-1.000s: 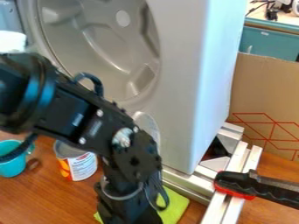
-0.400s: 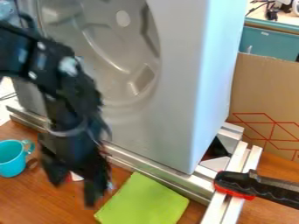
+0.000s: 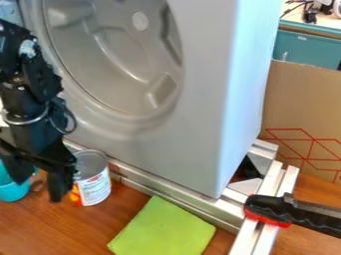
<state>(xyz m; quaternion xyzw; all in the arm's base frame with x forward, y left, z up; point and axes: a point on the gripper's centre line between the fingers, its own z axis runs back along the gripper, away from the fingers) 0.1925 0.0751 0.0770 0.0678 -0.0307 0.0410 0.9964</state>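
The black gripper (image 3: 40, 185) hangs at the left, pointing down with its two fingers spread apart and nothing visible between them. Right beside its right finger stands an open metal can (image 3: 94, 185) with a white, red and yellow label, its left side partly hidden by that finger. Behind and left of the gripper is a teal cup (image 3: 12, 192), partly covered by the left finger. A folded lime-green cloth (image 3: 163, 228) lies flat on the wooden table, to the right of the can.
A large grey panel (image 3: 200, 99) with a round recess rises behind a metal rail (image 3: 156, 187). At the right, a black-and-red clamp (image 3: 266, 209) lies across the rails, with a cardboard box (image 3: 306, 109) behind.
The gripper has swung left, away from the cloth and past the can. The cloth has come fully into view; cloth, can and cup have kept their places.
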